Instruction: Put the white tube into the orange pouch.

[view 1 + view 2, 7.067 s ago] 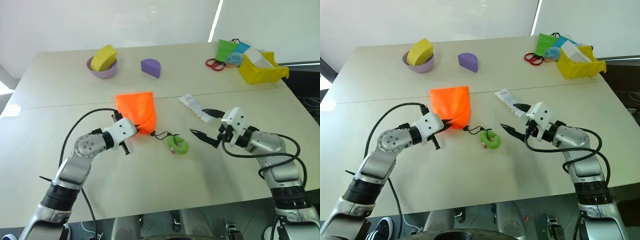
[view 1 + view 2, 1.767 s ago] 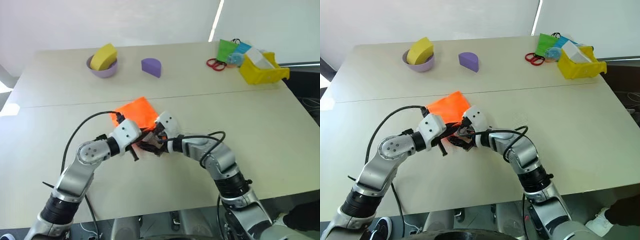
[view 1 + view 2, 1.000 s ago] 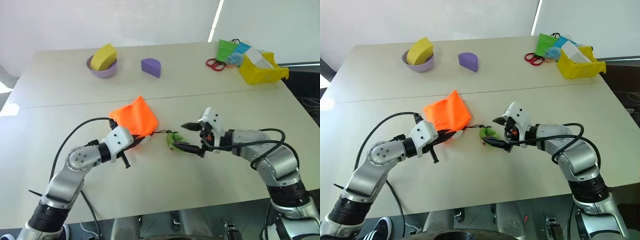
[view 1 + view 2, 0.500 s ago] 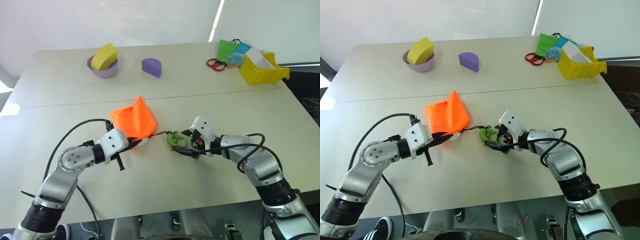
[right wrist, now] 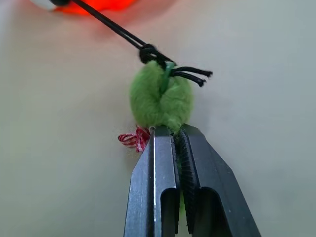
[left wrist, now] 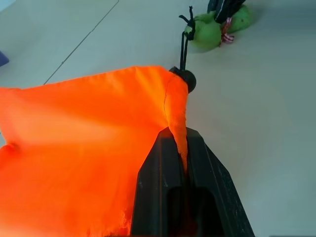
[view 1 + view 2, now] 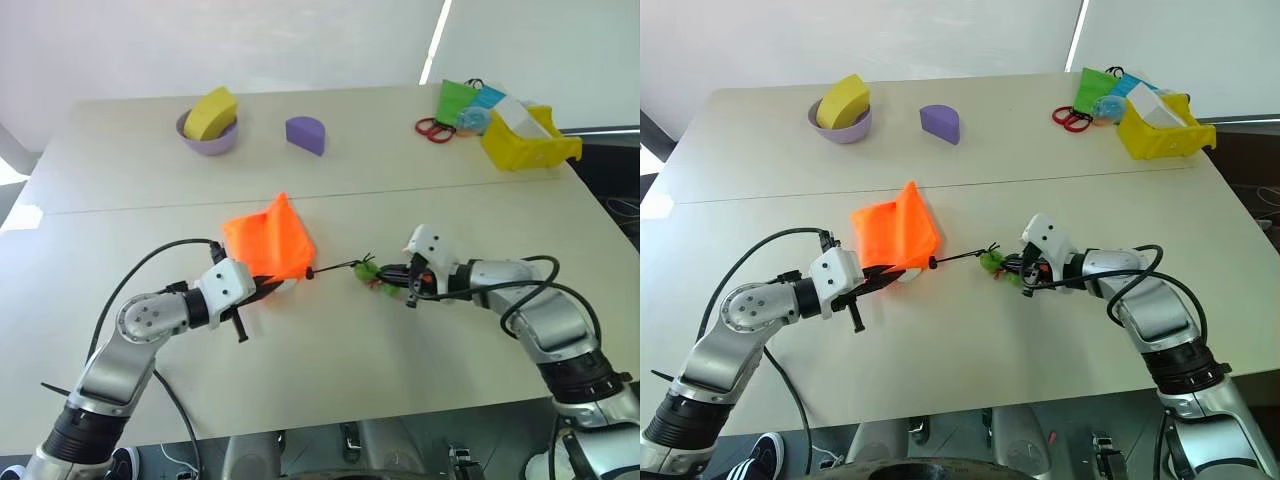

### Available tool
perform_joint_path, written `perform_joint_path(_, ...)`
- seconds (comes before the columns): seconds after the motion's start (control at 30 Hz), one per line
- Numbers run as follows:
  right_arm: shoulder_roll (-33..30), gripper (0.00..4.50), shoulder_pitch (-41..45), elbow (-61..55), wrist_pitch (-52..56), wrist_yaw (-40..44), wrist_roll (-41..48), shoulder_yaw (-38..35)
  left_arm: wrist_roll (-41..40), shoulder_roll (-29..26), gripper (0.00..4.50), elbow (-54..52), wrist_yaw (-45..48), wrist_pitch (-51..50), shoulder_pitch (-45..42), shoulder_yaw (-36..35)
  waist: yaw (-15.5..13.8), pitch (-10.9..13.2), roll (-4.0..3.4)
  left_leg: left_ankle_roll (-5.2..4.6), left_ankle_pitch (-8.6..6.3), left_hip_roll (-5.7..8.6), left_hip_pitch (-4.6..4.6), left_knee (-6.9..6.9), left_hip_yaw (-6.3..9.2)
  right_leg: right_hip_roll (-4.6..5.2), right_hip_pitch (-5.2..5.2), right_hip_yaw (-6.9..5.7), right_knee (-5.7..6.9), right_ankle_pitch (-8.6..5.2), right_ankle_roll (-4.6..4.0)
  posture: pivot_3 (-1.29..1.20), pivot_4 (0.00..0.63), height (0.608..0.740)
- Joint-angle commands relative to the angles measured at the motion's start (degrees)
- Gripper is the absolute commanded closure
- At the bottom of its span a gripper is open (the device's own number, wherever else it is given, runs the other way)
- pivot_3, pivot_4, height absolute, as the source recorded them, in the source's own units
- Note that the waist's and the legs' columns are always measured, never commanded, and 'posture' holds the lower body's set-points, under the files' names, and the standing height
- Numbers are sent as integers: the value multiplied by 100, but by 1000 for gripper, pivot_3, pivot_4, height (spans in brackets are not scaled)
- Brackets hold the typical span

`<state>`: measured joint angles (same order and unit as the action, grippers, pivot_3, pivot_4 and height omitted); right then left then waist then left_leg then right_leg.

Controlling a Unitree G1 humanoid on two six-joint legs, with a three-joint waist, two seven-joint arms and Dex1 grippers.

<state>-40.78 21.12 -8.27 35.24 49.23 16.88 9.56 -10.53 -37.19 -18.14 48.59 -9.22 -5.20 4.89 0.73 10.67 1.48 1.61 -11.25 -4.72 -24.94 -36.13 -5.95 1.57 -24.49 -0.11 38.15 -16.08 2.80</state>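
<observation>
Left eye view: one orange pouch (image 7: 268, 244) pinched by left gripper (image 7: 272, 285); right gripper (image 7: 385, 277) clamps one green coil (image 7: 366, 271)

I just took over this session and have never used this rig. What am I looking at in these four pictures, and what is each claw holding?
It is a two-armed robot at a table. Two pictures come from its head, looking down over both arms; the other two come from cameras on its wrists, looking along the black fingers. The left gripper is shut on an edge of the orange pouch. The right gripper is shut on the green coil at the end of the pouch's black cord, which runs straight between them. At the far side sit a purple bowl with a yellow block, a purple piece, scissors and a yellow bin.
</observation>
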Motion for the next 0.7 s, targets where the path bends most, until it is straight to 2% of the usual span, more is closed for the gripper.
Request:
perform_joint_path(0.03, -251, 4444, 105, 179, -268, 98, -136, -296, -170, -116, 4500, -53, 132, 103, 36, -231, -2, 0, 0, 0, 0, 0, 0, 0, 0, 0, 0, 0, 0, 0, 0, 0, 150, 734)
perform_joint_path(0.23, -269, 4444, 191, 242, -425, 191, -58, -428, -600, -36, 4500, -75, 220, -412, 3, -233, 5, 0, 0, 0, 0, 0, 0, -1, -1, 0, 0, 0, 0, 1, 1, 0, 150, 734)
perform_joint_path(0.33, -218, 4500, 122, 125, -397, 200, -25, -397, -695, 14, 3613, -62, 343, -311, -46, -200, 5, 0, 0, 0, 0, 0, 0, -2, 0, -3, 0, 0, 1, 3, 5, 0, 150, 734)
perform_joint_path(0.37, -191, 4500, 104, 71, -362, 219, 22, -401, -679, 23, 3190, -63, 299, -353, -58, -215, 5, 0, 0, 0, 0, 1, 0, -1, -1, -4, 0, 0, 1, 6, 12, 0, 150, 734)
perform_joint_path(0.43, -132, 4500, 106, -33, -282, 207, 108, -431, -770, 28, 2091, -108, 280, -494, -96, -254, 7, 0, 0, 0, 0, 1, 0, -1, -1, -4, 0, 0, 1, 6, 11, 0, 150, 734)
perform_joint_path(0.53, -119, 4500, 124, -100, -165, 206, 168, -448, -709, 82, 672, -161, 226, -322, -153, -249, 7, 0, 0, 0, 0, 1, 0, -2, 0, -5, 0, 0, 1, 6, 11, 0, 150, 734)
perform_joint_path(0.7, -104, 4500, 114, -137, 12, 157, 166, -412, -480, 587, 672, -328, -237, -558, -743, 133, -24, 0, 0, -1, 0, 4, 0, -9, -1, -6, 5, -1, 1, 7, 12, 0, 150, 734)
